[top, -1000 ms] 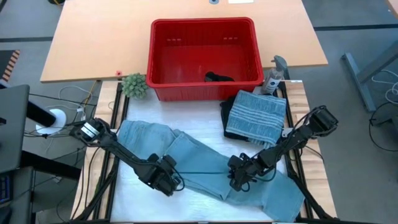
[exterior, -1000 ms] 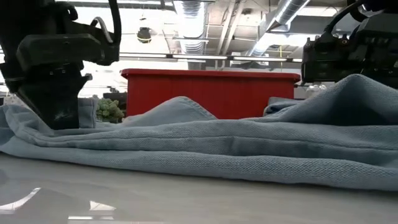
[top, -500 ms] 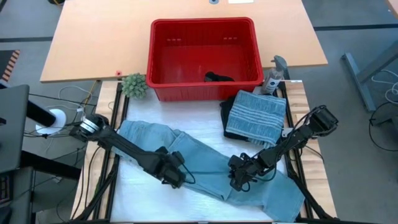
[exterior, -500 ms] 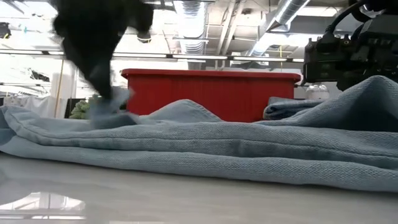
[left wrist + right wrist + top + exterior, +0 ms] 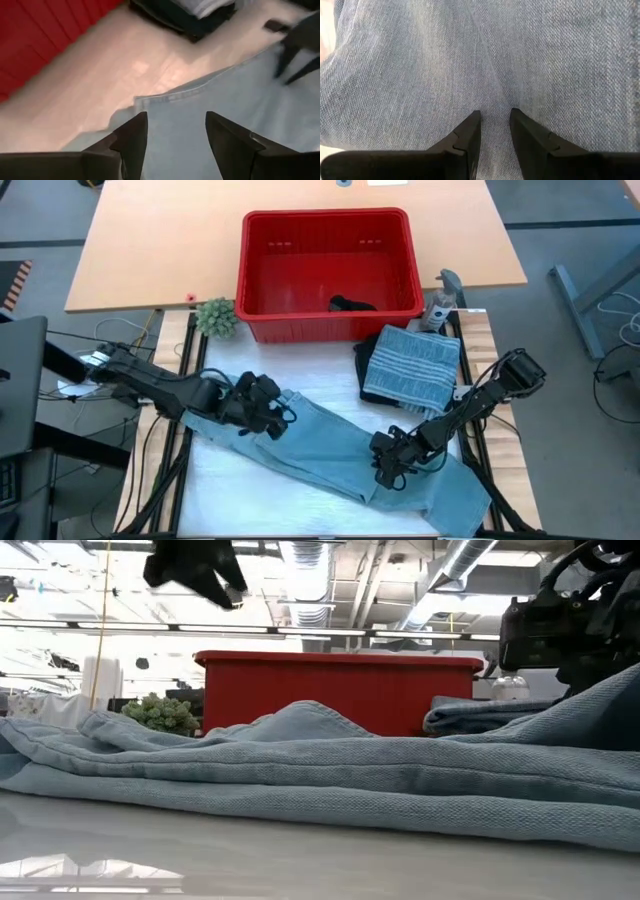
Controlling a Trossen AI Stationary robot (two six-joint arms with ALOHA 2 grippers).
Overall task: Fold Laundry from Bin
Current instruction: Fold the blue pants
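Light blue denim jeans (image 5: 330, 445) lie spread across the near part of the table, crumpled in low folds (image 5: 300, 755). My left gripper (image 5: 268, 405) hangs open above the jeans' left part, with nothing between its fingers (image 5: 175, 122). My right gripper (image 5: 390, 468) is down on the jeans' right part, shut on the denim (image 5: 494, 112). The red bin (image 5: 330, 265) stands at the far middle with a dark garment (image 5: 352, 305) on its floor. A folded blue-grey striped cloth (image 5: 412, 363) lies on a dark folded piece beside the bin. My right gripper pinches a ridge of the jeans' denim (image 5: 494, 102) between its two fingers, coming from above and slanting down. One layer or several, I cannot tell. The cloth rises toward the fingers (image 5: 600, 705), while the rest of the jeans lies on the table.
A small green plant (image 5: 216, 317) stands at the bin's near left corner. A grey object (image 5: 440, 305) stands at the bin's right, behind the folded stack. Bare white table shows along the near edge (image 5: 250, 505).
My left gripper has opened and let go of the denim at the jeans' near left. It has risen high and gone toward the far edge, tipping less steeply downward. The denim it held has dropped back flat. My right gripper has kept its hold in place.
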